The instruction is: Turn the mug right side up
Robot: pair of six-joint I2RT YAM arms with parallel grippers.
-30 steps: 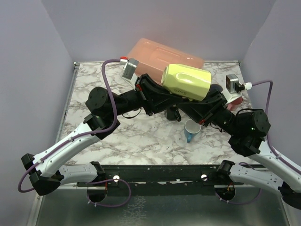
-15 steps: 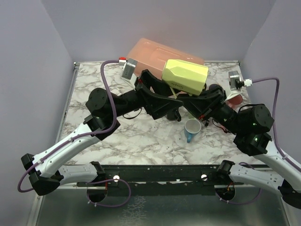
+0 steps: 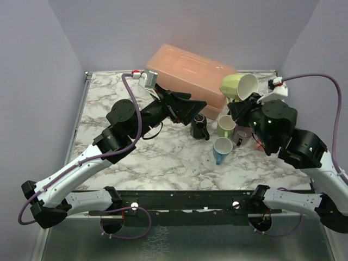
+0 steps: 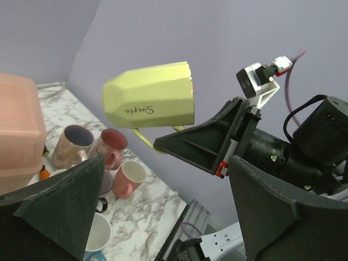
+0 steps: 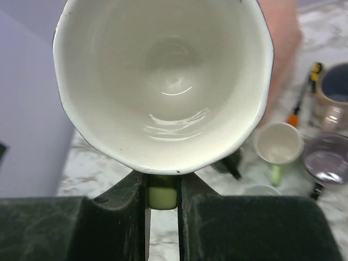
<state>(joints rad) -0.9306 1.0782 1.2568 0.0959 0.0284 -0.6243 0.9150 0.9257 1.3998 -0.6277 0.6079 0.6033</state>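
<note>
The mug (image 3: 239, 86) is pale yellow-green with a white inside. It hangs in the air at the back right, tipped on its side with its mouth toward the right wrist. My right gripper (image 3: 238, 103) is shut on its handle; in the right wrist view the fingers (image 5: 162, 197) pinch the green handle just under the rim of the mug (image 5: 163, 70). My left gripper (image 3: 196, 106) stands open and empty, off to the mug's left. From the left wrist view the mug (image 4: 149, 95) floats ahead of the open left gripper (image 4: 168, 217), apart from both fingers.
A pink lidded bin (image 3: 185, 69) lies at the back. Under the held mug stand several other mugs: a black one (image 3: 199, 126), a green one (image 3: 225, 125), a blue-and-white one (image 3: 222, 148) and a purple one (image 3: 243, 134). Grey walls close in three sides.
My left gripper has opened, let go of the mug and drawn back left. The right gripper has carried the mug right and swung its mouth round toward the right.
</note>
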